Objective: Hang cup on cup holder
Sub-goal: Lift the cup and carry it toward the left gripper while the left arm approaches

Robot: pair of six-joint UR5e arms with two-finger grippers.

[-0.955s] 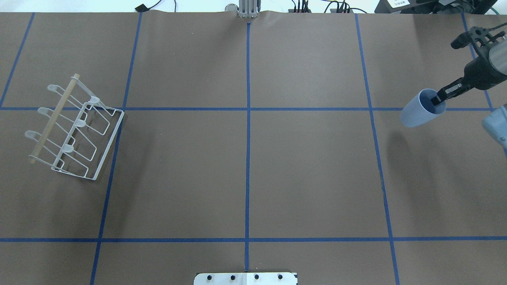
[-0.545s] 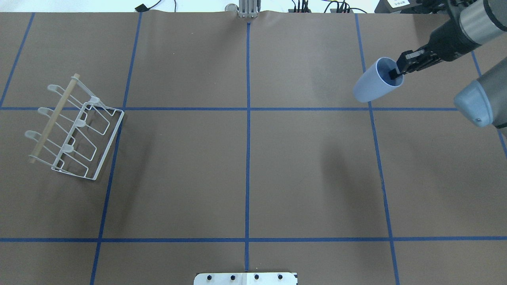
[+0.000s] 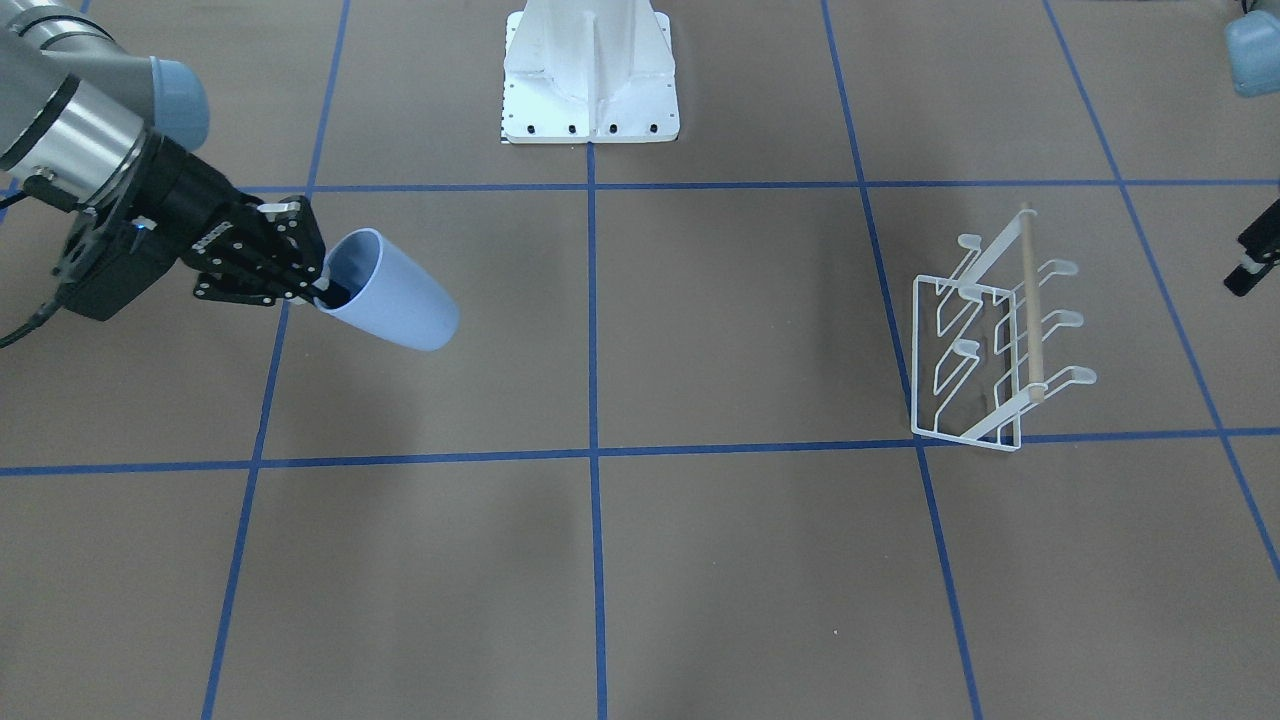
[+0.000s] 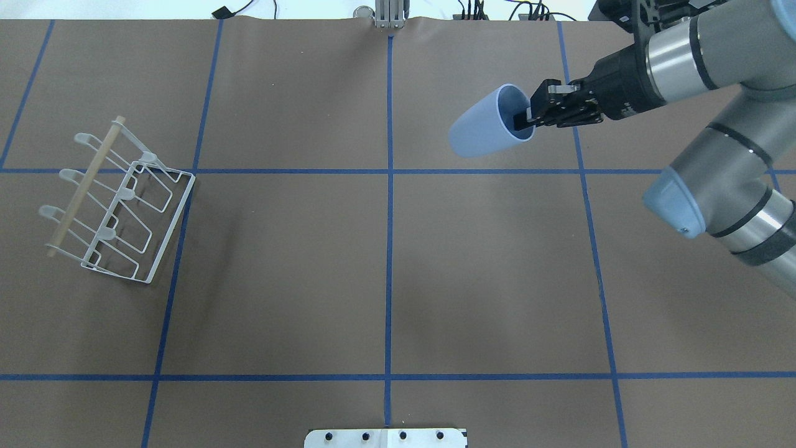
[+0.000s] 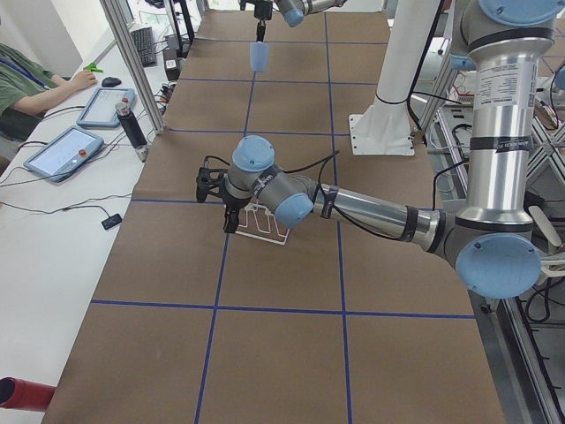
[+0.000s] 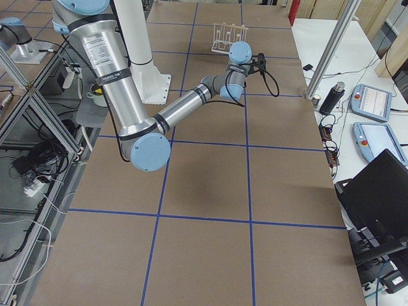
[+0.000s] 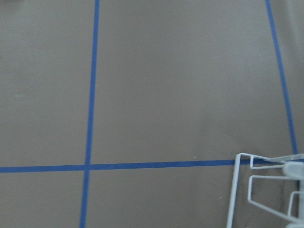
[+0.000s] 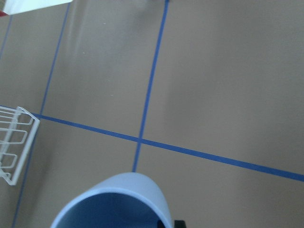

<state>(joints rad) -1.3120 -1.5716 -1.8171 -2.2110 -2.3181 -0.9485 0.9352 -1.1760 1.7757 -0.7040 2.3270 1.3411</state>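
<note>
The pale blue cup (image 4: 482,129) hangs in the air, tilted, with its base pointing down and left. My right gripper (image 4: 527,118) is shut on its rim, one finger inside the mouth. They also show in the front view: cup (image 3: 395,297), right gripper (image 3: 322,288). The cup's rim fills the bottom of the right wrist view (image 8: 114,202). The white wire cup holder (image 4: 118,199) with its wooden dowel stands far off at the table's left (image 3: 1000,340). My left gripper (image 3: 1255,262) is open.
Blue tape lines cross the brown table. The robot's white base plate (image 4: 385,437) sits at the near edge. An aluminium post (image 4: 390,14) and cables stand at the far edge. Operator tablets (image 5: 66,152) lie on a side table.
My right gripper has carried the cup leftward from the table's right edge to just right of the centre line and slightly farther from the robot. The cup holder has not moved.
</note>
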